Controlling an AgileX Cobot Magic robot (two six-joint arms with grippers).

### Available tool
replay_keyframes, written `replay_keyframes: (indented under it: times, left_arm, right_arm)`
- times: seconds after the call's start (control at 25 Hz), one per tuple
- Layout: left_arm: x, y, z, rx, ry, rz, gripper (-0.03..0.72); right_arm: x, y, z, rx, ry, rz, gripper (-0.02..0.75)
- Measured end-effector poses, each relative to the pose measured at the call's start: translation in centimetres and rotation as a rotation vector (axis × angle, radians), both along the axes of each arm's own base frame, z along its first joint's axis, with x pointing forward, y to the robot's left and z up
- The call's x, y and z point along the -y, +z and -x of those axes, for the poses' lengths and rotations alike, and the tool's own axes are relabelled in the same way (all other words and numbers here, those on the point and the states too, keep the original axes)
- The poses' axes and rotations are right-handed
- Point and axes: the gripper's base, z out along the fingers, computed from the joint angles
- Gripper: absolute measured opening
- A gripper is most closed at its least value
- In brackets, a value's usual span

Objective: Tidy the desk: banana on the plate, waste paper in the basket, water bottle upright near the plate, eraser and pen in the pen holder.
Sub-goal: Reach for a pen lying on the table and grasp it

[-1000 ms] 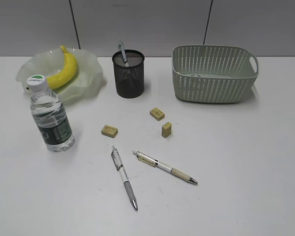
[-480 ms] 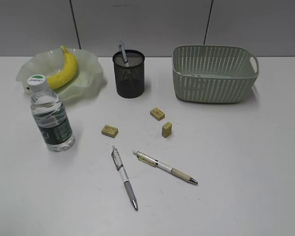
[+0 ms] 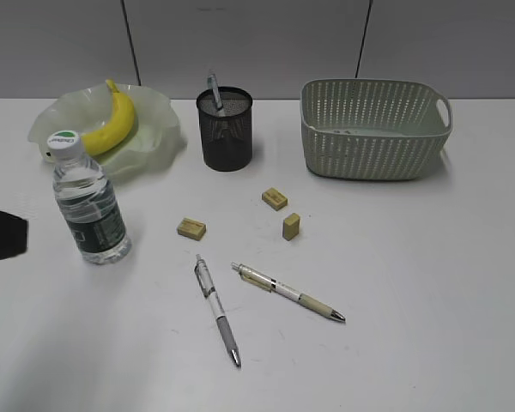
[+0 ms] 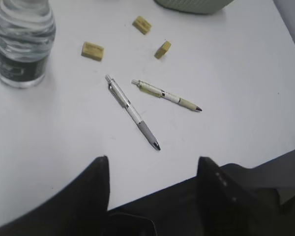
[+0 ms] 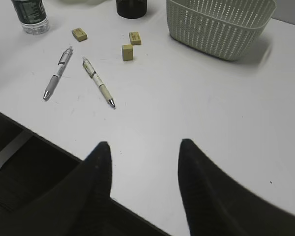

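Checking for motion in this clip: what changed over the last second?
A dark part of the left arm has come into the exterior view at the left edge, beside the water bottle. Nothing was grasped or released; pens and erasers lie unmoved.

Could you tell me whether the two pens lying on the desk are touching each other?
Apart. The left wrist view shows bare white desk between the grey-grip pen and the cream-grip pen along their whole lengths; the exterior view agrees.

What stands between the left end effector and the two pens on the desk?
Nothing visible does. In the left wrist view the open left end effector looks over bare desk to the grey-grip pen and the beige-grip pen. The water bottle stands aside.
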Motion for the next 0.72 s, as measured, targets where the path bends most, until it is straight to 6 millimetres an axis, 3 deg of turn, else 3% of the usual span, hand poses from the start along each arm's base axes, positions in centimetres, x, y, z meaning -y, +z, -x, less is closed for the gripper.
replay_keyframes:
  times: [0.28,0.72]
  left_arm:
    - [2.6,-3.8,-3.5,-0.227,0.003,0.026,0.42]
    - [11.0,-9.2,-4.3,-0.336,-0.039,-0.033,0.42]
  right_arm:
    - [0.0,0.0,0.0,0.0,0.0,0.0,0.363]
    - [0.0,0.0,0.0,0.001,0.0,-0.001,0.361]
